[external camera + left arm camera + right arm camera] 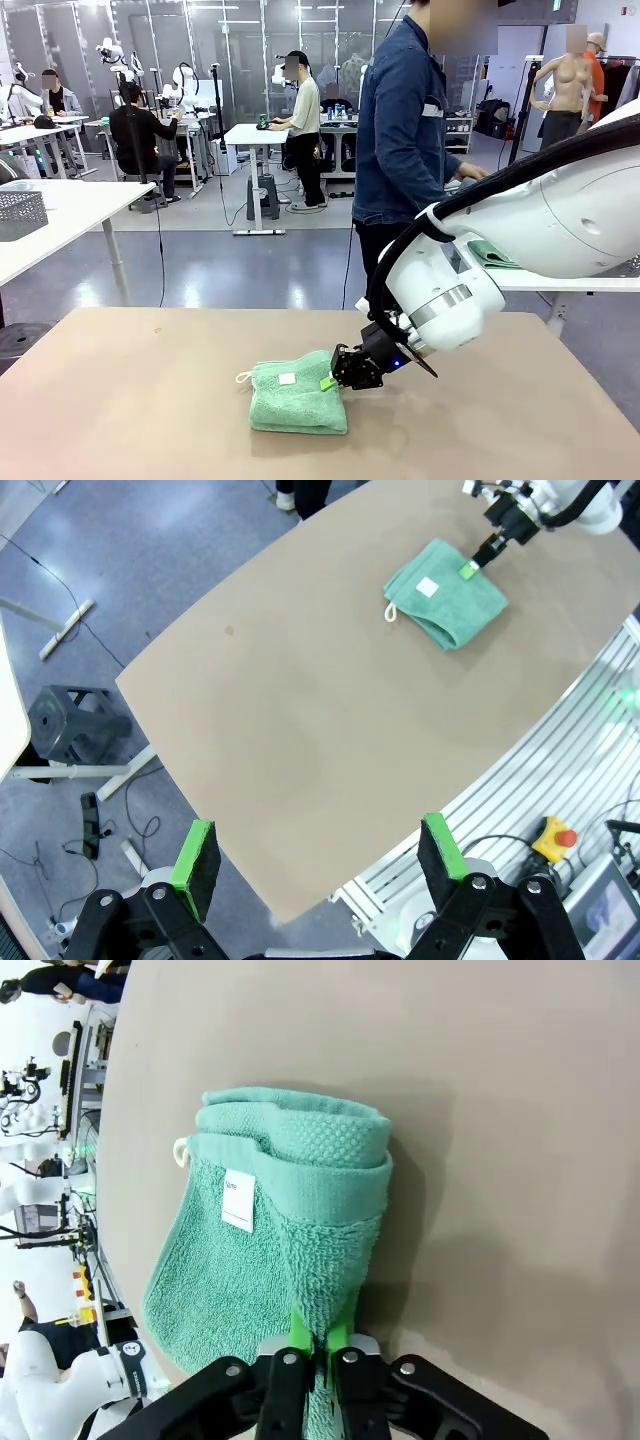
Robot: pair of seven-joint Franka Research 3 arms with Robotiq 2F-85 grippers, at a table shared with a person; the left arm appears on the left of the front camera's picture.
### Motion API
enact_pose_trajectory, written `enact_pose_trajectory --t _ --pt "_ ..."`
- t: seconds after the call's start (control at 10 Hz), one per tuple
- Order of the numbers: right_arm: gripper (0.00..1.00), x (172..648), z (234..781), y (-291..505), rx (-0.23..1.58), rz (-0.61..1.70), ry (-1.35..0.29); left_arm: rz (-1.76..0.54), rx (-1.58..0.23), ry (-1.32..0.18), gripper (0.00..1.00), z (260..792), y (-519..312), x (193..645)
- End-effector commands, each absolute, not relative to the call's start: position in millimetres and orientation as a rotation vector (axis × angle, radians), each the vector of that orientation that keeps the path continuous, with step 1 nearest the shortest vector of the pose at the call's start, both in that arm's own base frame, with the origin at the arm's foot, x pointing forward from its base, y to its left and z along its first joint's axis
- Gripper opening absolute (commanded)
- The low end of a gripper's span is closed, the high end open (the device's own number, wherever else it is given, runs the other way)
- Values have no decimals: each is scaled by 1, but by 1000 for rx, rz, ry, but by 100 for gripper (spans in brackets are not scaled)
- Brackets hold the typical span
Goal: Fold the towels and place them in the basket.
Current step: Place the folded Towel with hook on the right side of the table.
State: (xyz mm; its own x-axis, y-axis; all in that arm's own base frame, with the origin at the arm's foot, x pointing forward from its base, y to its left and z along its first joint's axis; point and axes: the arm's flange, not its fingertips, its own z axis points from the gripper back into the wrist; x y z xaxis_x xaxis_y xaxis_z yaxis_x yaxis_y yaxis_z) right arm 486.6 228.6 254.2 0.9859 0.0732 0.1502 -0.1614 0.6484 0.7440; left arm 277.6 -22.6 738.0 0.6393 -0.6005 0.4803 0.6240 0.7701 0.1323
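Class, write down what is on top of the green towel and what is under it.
On the towel: a white label; the right claw pinches its edge. Under it: the table; that patch is covered.

Over on the right arm: sweeping in from the right side, bulky white elbow up high, wrist tipped down and to the left. Down at the right gripper: jaws drawn almost together, green pads pinching one edge of the green towel with just a thin fold of cloth between them. Sitting low, slanted rather than vertical. Across to the left gripper: held high, pointing downward, jaws spread wide, its pads well apart and bare.
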Motion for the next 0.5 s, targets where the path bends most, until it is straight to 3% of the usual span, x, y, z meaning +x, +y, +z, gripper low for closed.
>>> enact_pose_trajectory --t 0.0,0.4 --pt "0 488 254 225 860 144 -116 -717 -41 -538 100 735 -22 276" --pt "0 488 254 225 860 144 -116 -717 -41 -538 100 735 -22 276"
